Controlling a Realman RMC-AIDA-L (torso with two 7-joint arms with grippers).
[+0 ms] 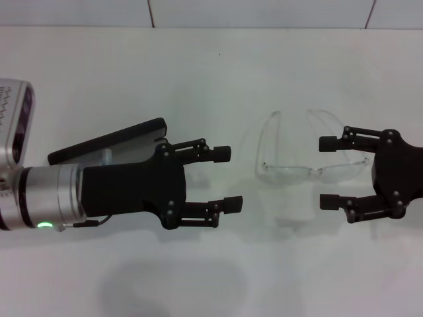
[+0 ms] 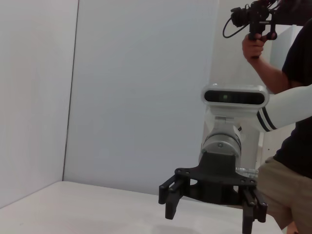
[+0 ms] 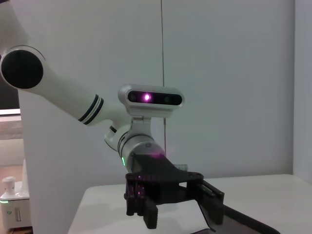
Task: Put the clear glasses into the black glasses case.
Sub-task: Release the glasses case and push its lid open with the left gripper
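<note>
Between your two hands lies one pair of clear glasses (image 1: 310, 162) on the white desk (image 1: 218, 79), temples unfolded. Your right hand (image 1: 328, 172) hovers spread at their right end. Your left hand (image 1: 227, 179) is spread too, just beside the one black glasses case (image 1: 109, 146), partly covering it.

my right gripper (image 2: 212, 207) faces me across the white table (image 2: 73, 207) — fingers spread apart — with a person (image 2: 287, 146) holding a camera (image 2: 253, 17) behind it.
</note>
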